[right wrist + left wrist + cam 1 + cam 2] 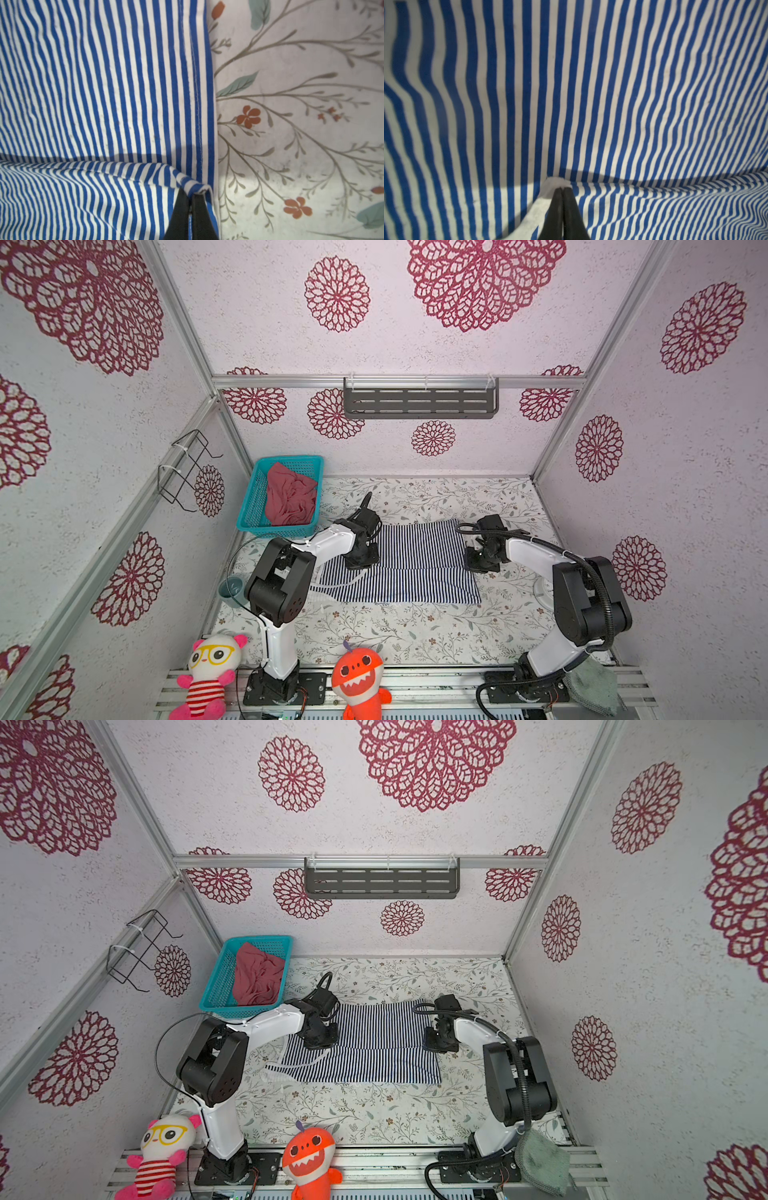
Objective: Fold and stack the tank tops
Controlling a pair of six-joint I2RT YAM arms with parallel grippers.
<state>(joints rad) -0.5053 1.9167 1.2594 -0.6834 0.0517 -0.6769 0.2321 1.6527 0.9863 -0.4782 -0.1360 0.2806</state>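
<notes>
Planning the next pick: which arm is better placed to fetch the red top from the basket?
Left. The basket holding the red top sits close beside the left gripper; the right gripper pinches the opposite edge of the striped top, farther away.

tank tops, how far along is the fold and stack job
Done: the striped tank top lies partly folded on the table.
In hand: the left pincer is shut on its white trim and the right pincer on a hem corner, so a fold looks to be nearly done.
Left: finishing that fold, then the rose-red tank top, which sits crumpled in the teal basket. Nothing is stacked yet.
</notes>
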